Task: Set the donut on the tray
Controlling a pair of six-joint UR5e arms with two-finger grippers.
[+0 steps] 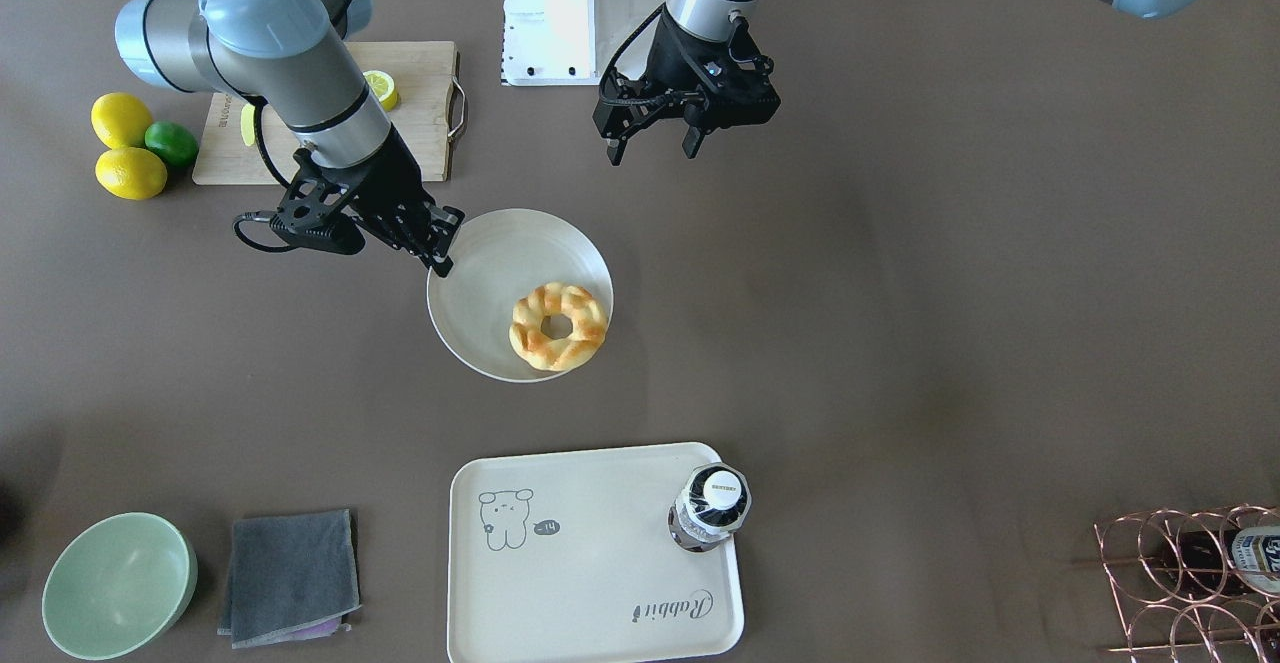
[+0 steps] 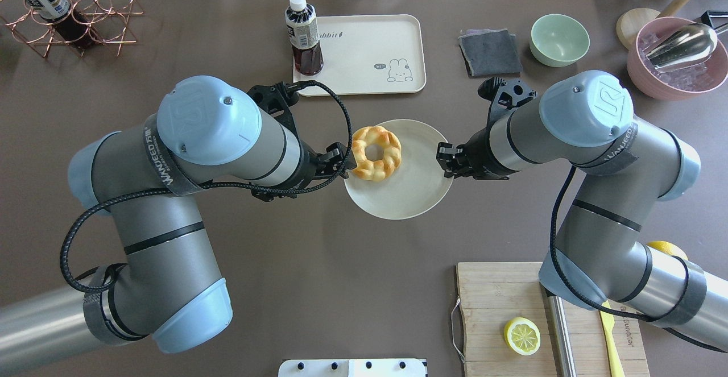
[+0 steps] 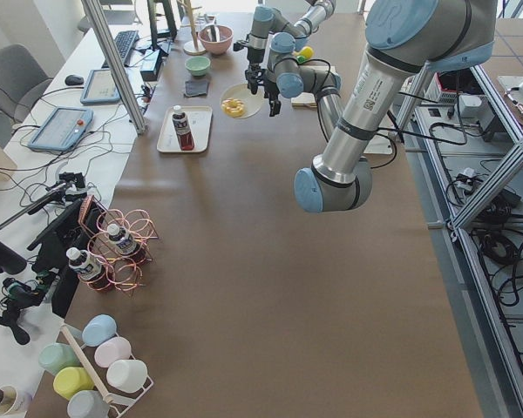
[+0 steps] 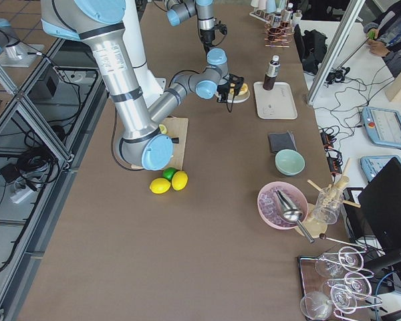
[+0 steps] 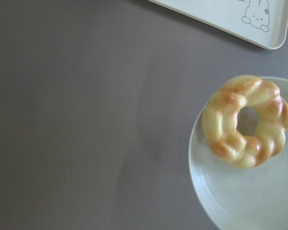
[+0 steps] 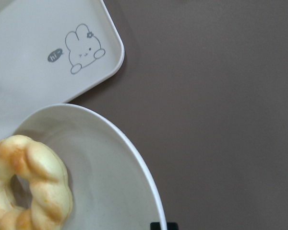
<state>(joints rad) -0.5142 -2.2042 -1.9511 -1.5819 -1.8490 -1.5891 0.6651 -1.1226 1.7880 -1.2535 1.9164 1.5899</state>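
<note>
The donut, golden-brown and twisted, lies in the round white bowl, on the side nearer the tray. The cream tray with the rabbit drawing lies beyond the bowl. It also shows in the overhead view. My left gripper is open and empty and hovers above the table. In the left wrist view the donut is to the right. My right gripper is at the bowl's rim on the side away from the donut. Its fingertips meet on the rim.
A dark drink bottle stands on one corner of the tray. A cutting board with a lemon half, whole lemons and a lime lie by the right arm. A green bowl, a grey cloth and a wire rack lie along the far edge.
</note>
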